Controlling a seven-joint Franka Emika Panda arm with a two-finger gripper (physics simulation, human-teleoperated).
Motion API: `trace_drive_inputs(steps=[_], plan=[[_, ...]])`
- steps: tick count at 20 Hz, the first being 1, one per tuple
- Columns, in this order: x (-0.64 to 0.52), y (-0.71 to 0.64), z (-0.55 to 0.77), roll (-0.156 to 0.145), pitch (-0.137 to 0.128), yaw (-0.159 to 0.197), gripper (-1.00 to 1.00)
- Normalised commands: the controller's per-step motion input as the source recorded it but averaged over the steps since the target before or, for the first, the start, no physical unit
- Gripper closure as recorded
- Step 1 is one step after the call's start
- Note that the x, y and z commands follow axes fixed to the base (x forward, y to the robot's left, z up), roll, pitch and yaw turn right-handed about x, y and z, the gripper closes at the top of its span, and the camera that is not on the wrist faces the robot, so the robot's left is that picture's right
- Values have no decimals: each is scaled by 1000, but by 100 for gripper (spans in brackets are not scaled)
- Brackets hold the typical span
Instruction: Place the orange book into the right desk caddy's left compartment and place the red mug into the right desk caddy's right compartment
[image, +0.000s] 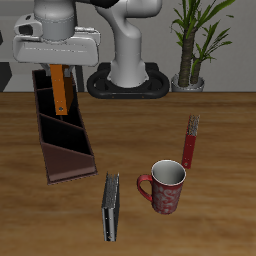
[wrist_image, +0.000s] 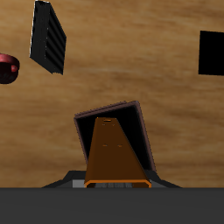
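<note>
My gripper (image: 60, 72) is shut on the top edge of the orange book (image: 61, 95), which hangs upright over the back part of the right desk caddy (image: 66, 150). The caddy is a long dark maroon box with its sloped end toward the table's front edge. In the wrist view the orange book (wrist_image: 114, 159) points down from the gripper (wrist_image: 114, 182) into an open section of the caddy (wrist_image: 144, 131); I cannot tell which section. The red mug (image: 167, 187) stands upright near the front edge, apart from the caddy, and also shows in the wrist view (wrist_image: 7, 66).
A dark grey book (image: 111, 207) stands near the front edge between caddy and mug; it also shows in the wrist view (wrist_image: 48, 39). A slim red book (image: 189, 143) stands behind the mug. A potted plant (image: 190, 45) stands at the back beside the robot's base (image: 130, 80).
</note>
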Motion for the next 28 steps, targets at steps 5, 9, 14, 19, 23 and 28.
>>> trace_drive_inputs(steps=[5,9,14,19,23,28], plan=[[-29,-216,-146,16,2,5,100],[84,-157,-190,-15,19,-8,100],[0,-19,-104,-1,5,-4,100],[-56,130,-169,27,4,-8,100],[75,-7,-247,3,28,-16,100],[112,6,-238,3,30,-22,100]])
